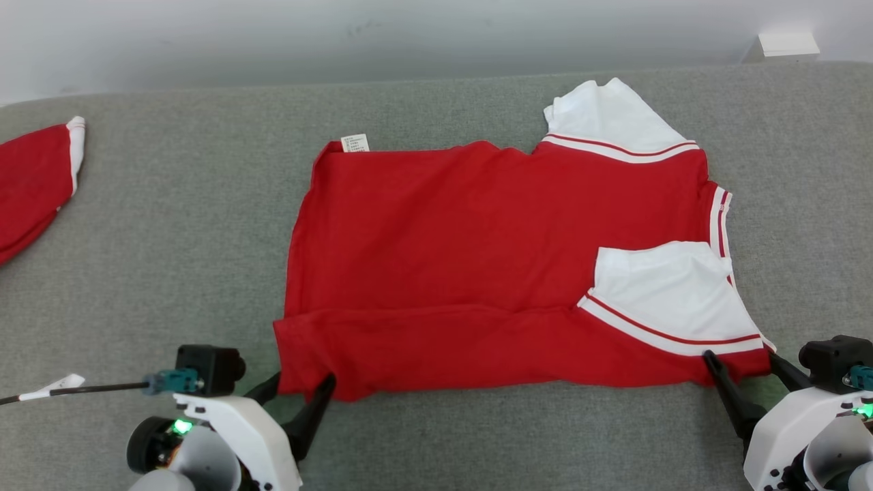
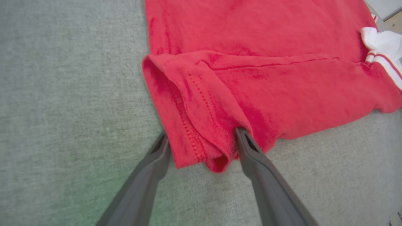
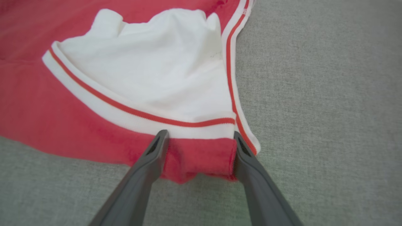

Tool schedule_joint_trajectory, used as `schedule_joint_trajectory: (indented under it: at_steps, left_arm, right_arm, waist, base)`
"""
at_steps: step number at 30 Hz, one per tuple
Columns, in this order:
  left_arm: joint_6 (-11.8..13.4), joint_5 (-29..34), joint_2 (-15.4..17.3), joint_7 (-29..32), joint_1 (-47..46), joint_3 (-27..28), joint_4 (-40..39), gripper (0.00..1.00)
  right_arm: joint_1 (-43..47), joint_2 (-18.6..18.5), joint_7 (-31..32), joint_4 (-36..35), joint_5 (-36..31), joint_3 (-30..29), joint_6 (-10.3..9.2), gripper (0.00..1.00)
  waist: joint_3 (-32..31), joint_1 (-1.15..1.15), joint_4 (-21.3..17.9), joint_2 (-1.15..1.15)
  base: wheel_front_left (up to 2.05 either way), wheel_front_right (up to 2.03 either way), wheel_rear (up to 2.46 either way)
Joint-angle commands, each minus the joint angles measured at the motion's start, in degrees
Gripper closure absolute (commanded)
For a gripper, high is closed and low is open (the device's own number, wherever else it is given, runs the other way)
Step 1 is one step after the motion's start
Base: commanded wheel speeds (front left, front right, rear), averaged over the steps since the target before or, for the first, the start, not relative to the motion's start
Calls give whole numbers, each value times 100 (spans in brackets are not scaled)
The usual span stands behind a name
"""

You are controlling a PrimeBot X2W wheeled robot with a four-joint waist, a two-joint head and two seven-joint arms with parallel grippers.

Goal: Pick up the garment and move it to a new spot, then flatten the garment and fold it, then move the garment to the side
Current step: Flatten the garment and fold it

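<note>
Pincer L [image 1: 303,383], pincer R [image 1: 742,360]: both agape, straddling near corners of garment [image 1: 477,259], nothing clamped.

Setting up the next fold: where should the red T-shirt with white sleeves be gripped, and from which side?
Take the red T-shirt with white sleeves by the two corners of its near, doubled-over edge, coming from the robot's side. That edge sits thick and raised off the grey fabric surface, and the open left claw and right claw straddle those corners.
</note>
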Motion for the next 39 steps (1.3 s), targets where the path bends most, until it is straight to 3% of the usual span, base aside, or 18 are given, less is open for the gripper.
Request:
schedule_joint_trajectory:
  at_steps: [1, 2, 3, 4, 5, 6, 7, 14, 17, 24, 30, 31, 32, 33, 35, 39]
  left_arm:
    - [-49, -20, -22, 32, 13, -80, 37, 0]
    - [-53, -18, -27, 49, 9, -98, 22, 0]
    - [-56, -17, -35, 64, 1, -109, 8, 9]
    - [-80, -26, -36, 90, -6, -135, -4, 38]
    - [-90, -48, -36, 134, -6, -154, -11, 58]
    - [-105, -55, -33, 162, -10, -168, -9, 93]
    - [-119, -66, -20, 193, -25, -182, 4, 100]
    - [-273, -358, 216, 357, -168, 23, -5, 100]
    - [-377, -737, 359, 588, -21, 177, -266, 100]
    - [-303, -1207, 450, 827, 849, 105, -1121, 100]
    - [-181, -1242, 268, 618, 1522, -128, -1264, 100]
    - [-176, -1180, 248, 573, 1558, -157, -1215, 100]
    - [-169, -1147, 211, 539, 1597, -186, -1159, 100]
    - [-147, -1111, 184, 498, 1620, -198, -1106, 82]
    - [-117, -1030, 180, 394, 1612, -176, -1029, 0]
    - [-81, -1036, 356, 325, 1608, -7, -1109, 0]
  right_arm:
    - [-83, -32, -49, 55, 40, 51, -13, 0]
    - [-91, -37, -67, 88, 66, 75, -13, 0]
    - [-101, -41, -54, 121, 96, 113, -13, 0]
    - [-111, -46, -51, 153, 120, 155, -13, 0]
    - [-125, -47, -34, 187, 173, 202, -13, 15]
    - [-147, -46, -40, 209, 227, 247, -13, 67]
    - [-165, -44, -54, 235, 289, 288, -13, 98]
    - [-212, -585, 50, 1, 967, 717, -14, 100]
    - [-43, -1451, 331, -465, 1677, 1040, -14, 100]
    - [526, -2622, 777, -1076, 2897, 1134, -15, 100]
    - [1204, -2869, 559, -989, 3152, 1176, -14, 100]
    - [1278, -2842, 513, -932, 3093, 1210, -14, 98]
    - [1335, -2819, 446, -858, 3013, 1232, -14, 66]
    - [1376, -2793, 391, -761, 2963, 1232, -15, 0]
    - [1452, -2713, 369, -633, 2906, 1229, -14, 0]
    - [1354, -2741, 396, -672, 3033, 885, -14, 0]
  waist:
    - [-8, 0, 4, 0]
    - [-9, 0, 5, 0]
    - [-7, 0, 6, 0]
    - [-4, 0, 5, 0]
    - [1, 0, 5, 0]
    - [6, 0, 3, 0]
    - [9, 0, 2, 0]
    - [-156, 0, -1, 0]
    - [-344, 0, -16, 0]
    - [-575, 0, 1, 0]
    - [-579, 0, 78, 0]
    - [-578, 0, 92, 0]
    - [-581, 0, 104, 0]
    - [-586, 0, 112, 0]
    - [-594, 0, 114, 0]
    - [-587, 0, 74, 0]
  base:
    - [0, 0, 0]
    - [0, 0, 0]
    - [0, 0, 0]
    - [0, 0, 0]
    - [0, 0, 0]
    - [0, 0, 0]
    - [0, 0, 0]
    - [0, 0, 0]
    - [0, 0, 0]
    - [0, 0, 0]
    - [0, 0, 0]
    - [0, 0, 0]
    - [0, 0, 0]
    - [0, 0, 0]
    - [0, 0, 0]
    - [0, 0, 0]
